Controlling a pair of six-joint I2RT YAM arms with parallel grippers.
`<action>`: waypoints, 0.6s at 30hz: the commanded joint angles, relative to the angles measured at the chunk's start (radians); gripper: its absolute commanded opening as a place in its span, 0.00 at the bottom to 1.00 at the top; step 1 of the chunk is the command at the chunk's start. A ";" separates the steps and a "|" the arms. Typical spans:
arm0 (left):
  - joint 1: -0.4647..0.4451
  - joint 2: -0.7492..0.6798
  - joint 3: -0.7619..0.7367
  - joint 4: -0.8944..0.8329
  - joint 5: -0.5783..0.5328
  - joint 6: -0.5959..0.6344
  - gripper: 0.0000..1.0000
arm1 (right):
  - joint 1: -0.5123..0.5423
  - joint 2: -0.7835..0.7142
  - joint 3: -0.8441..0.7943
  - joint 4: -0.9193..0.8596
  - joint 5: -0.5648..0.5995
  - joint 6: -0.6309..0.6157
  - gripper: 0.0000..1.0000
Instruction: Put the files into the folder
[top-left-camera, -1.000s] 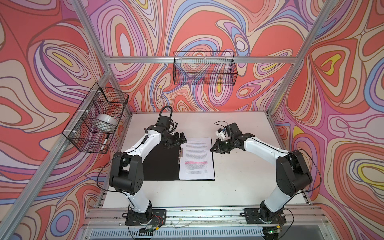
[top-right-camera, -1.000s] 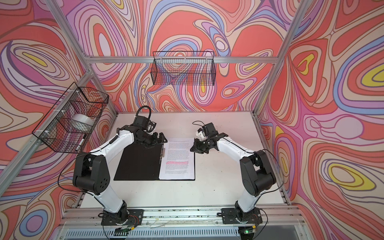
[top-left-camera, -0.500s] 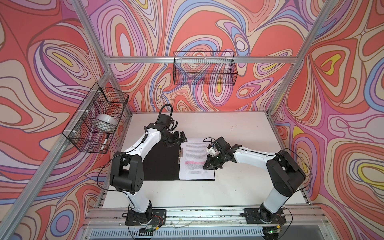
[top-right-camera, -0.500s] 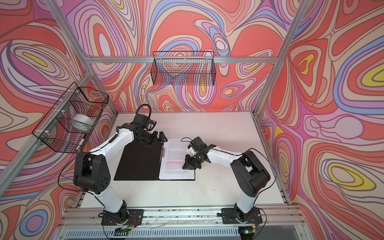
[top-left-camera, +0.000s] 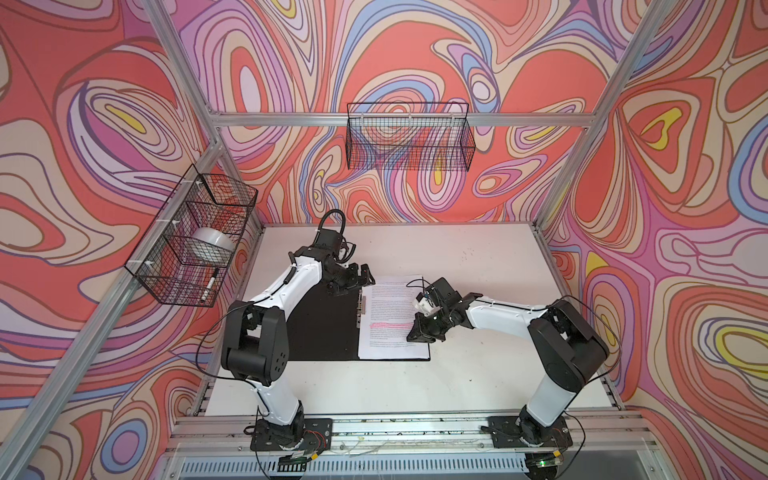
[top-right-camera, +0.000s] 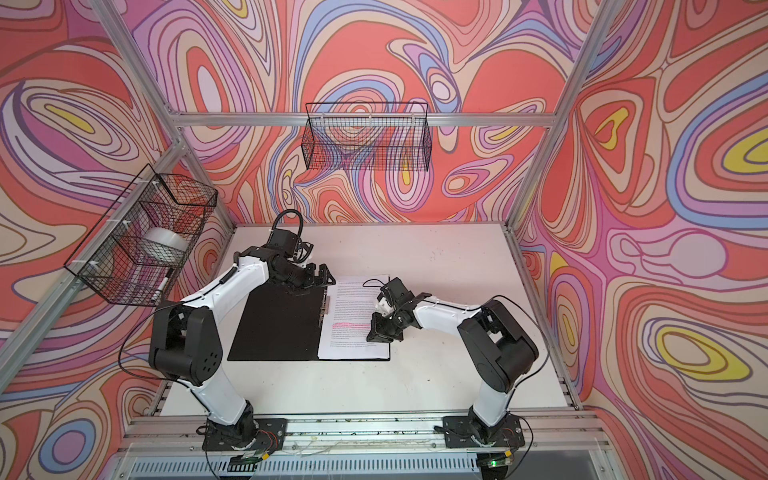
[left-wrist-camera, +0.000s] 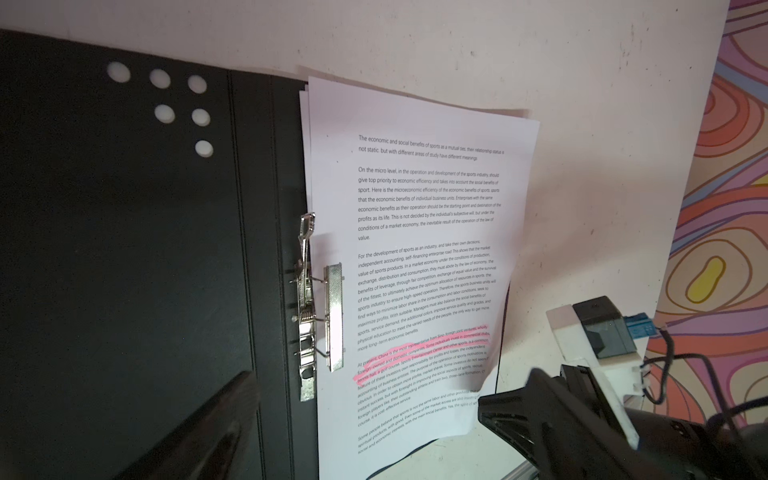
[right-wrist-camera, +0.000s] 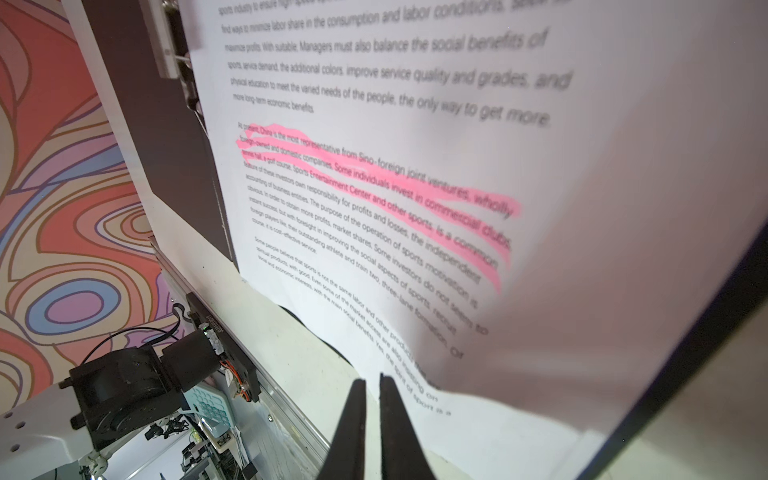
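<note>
- right gripper (right-wrist-camera: 372, 384) (top-left-camera: 414, 337): two fingers (right-wrist-camera: 353, 419), pressed almost together with only a slit between them; nothing shows in the slit.
- the files (top-left-camera: 386, 316) (right-wrist-camera: 374, 166): one stack of white printed sheets with pink-marked lines, right at these fingertips; the long edge beside them curls upward; a few sheet edges show, exact count unclear.
- the folder (top-left-camera: 324, 324) (left-wrist-camera: 124, 249): one, lying open under the files, black inside; the files cover the half nearer the right fingers.
- one metal clip (left-wrist-camera: 307, 307) on the spine, across the files from those fingers.
- right arm (top-left-camera: 498, 318): forearm stretched low toward the middle, wrist bent down to the sheet.
- left gripper (top-left-camera: 359, 282) (top-right-camera: 322, 279): two fingers spread wide, holding nothing, above the spine's far end, just beside the files' far corner.
- left arm (top-left-camera: 286, 286): forearm slanting away from its base alongside the bare black half.
- six white dots (left-wrist-camera: 164, 113) on that bare half.
- two wire baskets (top-left-camera: 409, 141) (top-left-camera: 195, 237) on the walls, well apart from all fingers.
</note>
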 joint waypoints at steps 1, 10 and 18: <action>0.005 0.024 0.019 -0.024 0.007 0.010 1.00 | 0.004 -0.019 -0.018 0.026 0.011 0.013 0.10; 0.005 0.034 0.016 -0.022 0.013 0.007 1.00 | 0.004 -0.043 -0.030 -0.004 0.027 0.005 0.10; 0.005 0.039 0.016 -0.023 0.017 0.006 1.00 | 0.004 0.007 -0.052 0.027 0.021 -0.003 0.10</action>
